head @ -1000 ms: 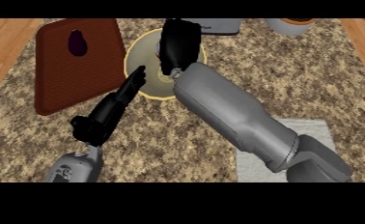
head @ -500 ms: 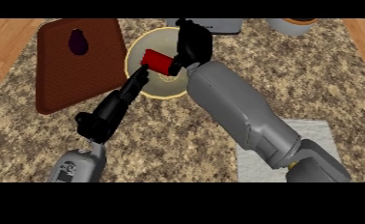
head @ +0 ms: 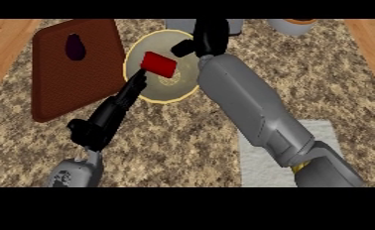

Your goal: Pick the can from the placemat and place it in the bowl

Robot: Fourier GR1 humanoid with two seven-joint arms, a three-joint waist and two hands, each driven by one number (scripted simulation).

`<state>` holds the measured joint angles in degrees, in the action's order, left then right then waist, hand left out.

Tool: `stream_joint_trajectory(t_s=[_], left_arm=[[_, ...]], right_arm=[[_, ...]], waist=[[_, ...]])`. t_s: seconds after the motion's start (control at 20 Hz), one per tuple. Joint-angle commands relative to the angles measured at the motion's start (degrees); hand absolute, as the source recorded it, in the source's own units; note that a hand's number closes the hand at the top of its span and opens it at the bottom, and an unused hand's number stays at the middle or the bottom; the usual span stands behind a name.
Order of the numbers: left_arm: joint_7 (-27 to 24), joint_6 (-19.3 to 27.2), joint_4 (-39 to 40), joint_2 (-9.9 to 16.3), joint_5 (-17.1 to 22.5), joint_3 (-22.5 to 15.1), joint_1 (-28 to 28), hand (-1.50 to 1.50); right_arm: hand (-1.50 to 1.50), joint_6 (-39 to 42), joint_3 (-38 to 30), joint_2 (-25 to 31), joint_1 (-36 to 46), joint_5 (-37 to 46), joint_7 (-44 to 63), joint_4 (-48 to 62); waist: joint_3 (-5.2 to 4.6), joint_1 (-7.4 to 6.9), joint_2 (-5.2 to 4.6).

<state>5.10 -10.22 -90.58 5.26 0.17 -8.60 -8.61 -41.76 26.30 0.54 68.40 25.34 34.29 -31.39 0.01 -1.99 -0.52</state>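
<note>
Can now released in bowl

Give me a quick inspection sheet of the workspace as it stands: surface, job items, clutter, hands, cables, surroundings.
Surface: speckled brown stone counter.
Job's things: red can lying inside the pale yellow round bowl; grey placemat near the right forearm.
Clutter: dark purple object on the brown rectangular tray to the bowl's left; grey object and a cup-like thing at the far edge, both cut off.
Hands: left hand open, fingertips at the bowl's rim beside the can; right hand above the bowl's far side, off the can.
Cables: nothing seen.
Surroundings: wooden strips at both sides.
</note>
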Motion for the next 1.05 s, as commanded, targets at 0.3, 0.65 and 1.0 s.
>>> stream_joint_trajectory(t_s=[0.3,0.65,1.0], left_arm=[[-0.3,0.2,-3.0,1.0,0.0,1.1,5.0,0.00],[0.2,-1.5,-2.3,3.4,1.9,4.8,2.8,0.00],[3.4,0.4,-4.6,-0.3,-1.0,0.8,1.6,0.00]], right_arm=[[-1.50,-3.5,-8.5,8.7,-14.7,-5.6,-5.4,-14.2],[-1.50,-1.9,-11.9,16.3,-33.9,-11.3,-14.1,-33.2],[-1.50,9.3,-18.8,24.0,-46.0,-19.5,-20.5,-46.0]], waist=[[0.02,2.87,1.00],[0.02,3.52,0.97],[0.00,2.49,0.68]])
